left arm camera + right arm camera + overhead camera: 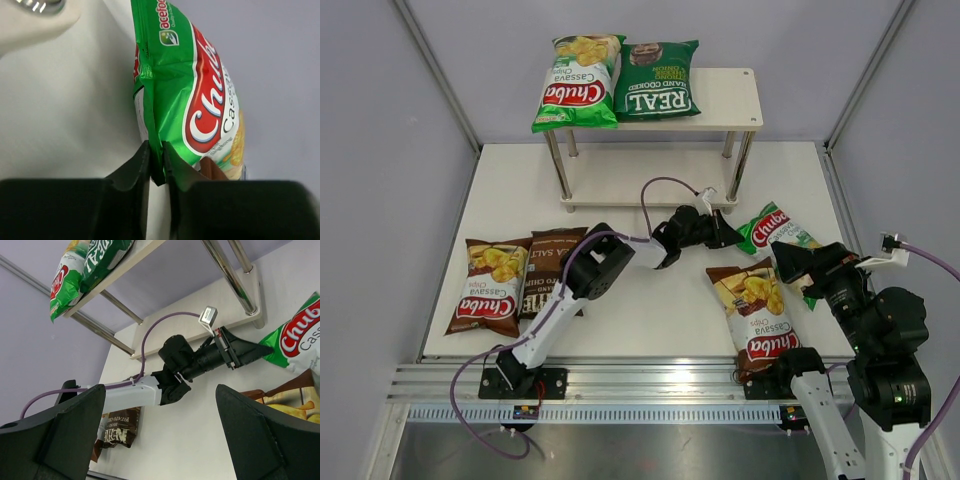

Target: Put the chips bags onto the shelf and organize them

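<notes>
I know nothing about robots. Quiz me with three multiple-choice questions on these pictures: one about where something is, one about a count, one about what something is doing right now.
1. Where is the dark-green bag?
A) on the top board of the shelf
B) on the shelf's lower board
C) on the table by the left arm

2. How many bags lie on the shelf?
A) one
B) two
C) four

3. What are the left arm's fingers doing?
A) standing wide open over nothing
B) pinching the edge of a light-green bag
C) pinching a brown bag

Answers:
1 A: it lies on the top board, beside a second green bag.
2 B: only those two are up there.
3 B: the left wrist view shows the fingers closed on that bag's edge.
</notes>
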Available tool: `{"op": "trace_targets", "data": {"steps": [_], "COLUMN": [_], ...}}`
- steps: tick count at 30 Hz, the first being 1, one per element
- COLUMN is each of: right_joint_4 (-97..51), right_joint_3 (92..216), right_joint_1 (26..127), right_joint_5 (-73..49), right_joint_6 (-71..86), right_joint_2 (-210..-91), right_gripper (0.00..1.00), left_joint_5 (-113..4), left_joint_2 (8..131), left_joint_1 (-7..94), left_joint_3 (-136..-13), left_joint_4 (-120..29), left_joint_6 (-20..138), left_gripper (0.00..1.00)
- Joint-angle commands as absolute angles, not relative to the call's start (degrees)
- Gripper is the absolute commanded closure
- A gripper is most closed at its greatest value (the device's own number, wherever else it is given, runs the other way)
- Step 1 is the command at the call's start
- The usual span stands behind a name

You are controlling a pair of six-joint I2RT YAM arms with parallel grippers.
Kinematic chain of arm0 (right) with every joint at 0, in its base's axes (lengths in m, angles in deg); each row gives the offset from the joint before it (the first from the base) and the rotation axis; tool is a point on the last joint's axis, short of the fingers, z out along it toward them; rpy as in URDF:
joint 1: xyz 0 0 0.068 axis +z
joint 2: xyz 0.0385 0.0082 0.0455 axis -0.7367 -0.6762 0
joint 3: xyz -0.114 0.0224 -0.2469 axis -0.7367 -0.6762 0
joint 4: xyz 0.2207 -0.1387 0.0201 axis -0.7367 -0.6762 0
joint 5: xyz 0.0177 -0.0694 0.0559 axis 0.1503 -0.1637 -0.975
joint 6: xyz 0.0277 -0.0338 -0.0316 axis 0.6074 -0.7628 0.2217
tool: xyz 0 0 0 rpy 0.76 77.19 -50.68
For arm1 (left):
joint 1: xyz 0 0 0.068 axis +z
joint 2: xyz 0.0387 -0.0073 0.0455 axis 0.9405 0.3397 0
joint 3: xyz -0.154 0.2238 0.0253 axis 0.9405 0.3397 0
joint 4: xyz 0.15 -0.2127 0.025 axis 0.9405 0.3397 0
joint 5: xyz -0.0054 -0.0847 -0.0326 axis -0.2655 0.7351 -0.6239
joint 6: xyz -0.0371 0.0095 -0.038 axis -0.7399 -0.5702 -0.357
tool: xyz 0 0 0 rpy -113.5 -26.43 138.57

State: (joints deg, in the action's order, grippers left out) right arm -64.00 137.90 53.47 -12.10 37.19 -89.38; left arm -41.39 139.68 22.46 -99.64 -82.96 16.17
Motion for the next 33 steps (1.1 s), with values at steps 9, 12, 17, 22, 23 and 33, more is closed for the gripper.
{"op": "trace_targets", "data": {"steps": [9, 12, 17, 22, 23, 33], "right_joint_4": [-63.3, -63.3, -63.4, -63.4, -63.0, -57.8], "right_joint_3": [137.2, 136.4, 135.7, 134.1, 133.4, 128.7], "right_joint_1": [54.0, 54.1, 54.0, 54.0, 54.0, 54.0], "right_joint_5": [-8.2, -7.3, -6.2, -5.9, -6.0, -9.5], "right_joint_6": [33.9, 32.9, 31.1, 30.7, 31.0, 35.1], "right_joint_2": [-87.9, -87.8, -88.1, -89.5, -89.5, -91.3], "right_gripper": [0.01, 0.01, 0.01, 0.00, 0.00, 0.01], "left_joint_5": [-47.4, -48.9, -52.0, -51.0, -50.3, -48.3], "left_joint_2": [117.9, 112.8, 104.8, 99.3, 98.4, 84.4], "left_joint_1": [22.1, 22.2, 22.2, 22.1, 22.1, 21.7], "left_joint_3": [-74.8, -71.1, -68.2, -69.8, -70.3, -72.7], "left_joint_4": [-104.6, -104.5, -99.9, -91.1, -89.7, -70.7], "left_joint_6": [24.3, 25.4, 28.2, 31.2, 32.2, 36.5], "left_gripper": [1.00, 1.00, 1.00, 1.00, 1.00, 1.00]}}
